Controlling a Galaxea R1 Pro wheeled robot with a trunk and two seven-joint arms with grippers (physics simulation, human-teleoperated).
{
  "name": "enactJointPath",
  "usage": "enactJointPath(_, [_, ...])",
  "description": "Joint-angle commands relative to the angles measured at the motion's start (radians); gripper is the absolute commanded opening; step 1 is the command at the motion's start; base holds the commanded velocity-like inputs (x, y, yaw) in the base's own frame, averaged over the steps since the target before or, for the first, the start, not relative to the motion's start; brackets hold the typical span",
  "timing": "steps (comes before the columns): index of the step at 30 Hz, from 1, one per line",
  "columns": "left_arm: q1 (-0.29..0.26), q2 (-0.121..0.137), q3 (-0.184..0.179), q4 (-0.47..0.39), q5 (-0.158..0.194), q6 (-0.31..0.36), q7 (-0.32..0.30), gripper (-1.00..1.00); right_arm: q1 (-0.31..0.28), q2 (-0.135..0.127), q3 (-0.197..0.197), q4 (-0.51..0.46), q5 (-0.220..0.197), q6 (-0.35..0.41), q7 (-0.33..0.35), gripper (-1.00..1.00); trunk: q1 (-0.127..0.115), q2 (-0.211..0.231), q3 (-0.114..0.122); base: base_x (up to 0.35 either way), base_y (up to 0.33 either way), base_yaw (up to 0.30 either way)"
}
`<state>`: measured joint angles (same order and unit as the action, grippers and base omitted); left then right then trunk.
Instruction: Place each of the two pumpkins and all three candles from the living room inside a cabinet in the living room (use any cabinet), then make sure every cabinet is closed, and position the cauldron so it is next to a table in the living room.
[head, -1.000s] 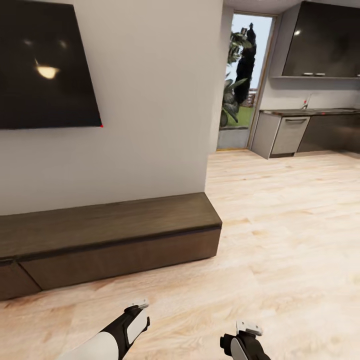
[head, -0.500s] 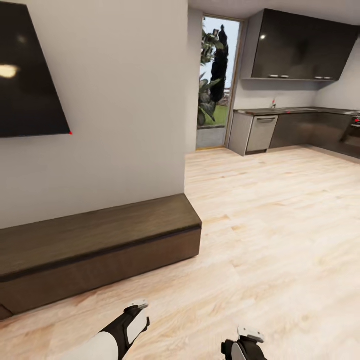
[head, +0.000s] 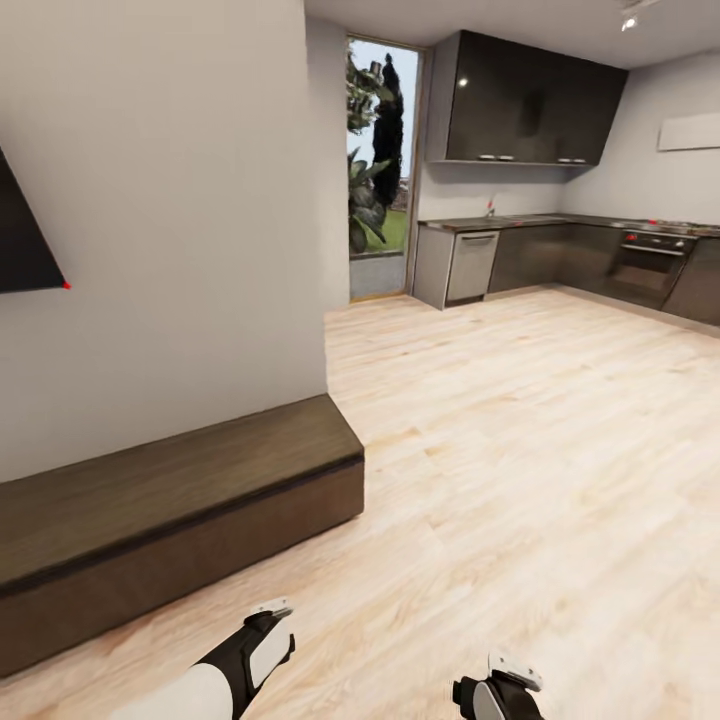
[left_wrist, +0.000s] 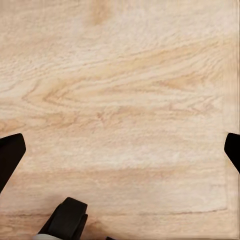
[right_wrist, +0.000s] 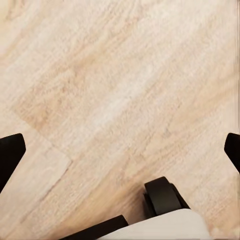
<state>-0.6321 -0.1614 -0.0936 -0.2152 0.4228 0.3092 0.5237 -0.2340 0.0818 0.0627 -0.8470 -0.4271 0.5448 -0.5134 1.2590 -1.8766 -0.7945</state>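
My head camera looks forward and down from high up — it sees the long dark cabinet (head: 170, 510) by the wall on my left, the far kitchen units (head: 560, 255), and lots of wood floor (head: 520, 450). Each wrist camera points straight down at that same floor from close by — the planks are what all three views share.
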Motion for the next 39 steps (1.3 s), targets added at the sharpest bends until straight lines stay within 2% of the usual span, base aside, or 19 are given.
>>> enactJointPath(1, [0.0,0.001,-0.009,-0.003,0.007,0.007,0.006,1.0,-0.001,0.0,0.003,-0.001,-0.01,0.001,-0.01,1.0,0.0,0.0,-0.001,0.0,0.0,-0.288])
enactJointPath(17, [0.0,0.0,-0.009,-0.003,0.007,0.007,0.005,1.0,-0.001,0.0,0.001,-0.001,-0.01,0.0,-0.01,1.0,0.0,0.0,-0.001,0.0,0.0,-0.288])
enactJointPath(21, [0.0,0.0,-0.009,-0.003,0.007,0.007,0.005,1.0,-0.001,0.0,-0.027,-0.001,-0.011,0.0,-0.009,1.0,0.0,0.0,-0.001,0.0,0.0,-0.288])
enactJointPath(23, [0.0,0.0,-0.009,-0.003,0.007,0.007,0.005,1.0,-0.001,0.0,-0.037,-0.001,-0.012,0.0,-0.009,1.0,-0.008,0.014,0.005,0.0,0.0,-0.288])
enactJointPath(25, [0.0,0.0,-0.008,-0.003,0.008,0.008,0.005,1.0,-0.001,0.0,-0.039,-0.001,-0.011,0.0,-0.008,1.0,-0.015,0.028,0.012,0.0,0.0,-0.288])
enactJointPath(32, [0.0,0.0,-0.009,0.002,0.007,0.009,0.004,1.0,-0.001,0.0,-0.043,-0.001,-0.011,0.002,0.01,1.0,-0.015,0.028,0.012,0.0,0.0,-0.288])
enactJointPath(35, [0.0,0.0,-0.008,0.002,0.007,0.012,-0.029,1.0,-0.001,0.0,-0.043,-0.001,-0.01,0.003,0.032,1.0,-0.015,0.028,0.012,0.0,0.0,-0.288])
enactJointPath(39, [0.0,0.001,-0.006,0.003,0.007,0.02,-0.121,1.0,-0.001,-0.001,-0.043,-0.001,-0.01,0.003,0.04,1.0,-0.015,0.028,0.012,0.0,0.0,-0.288])
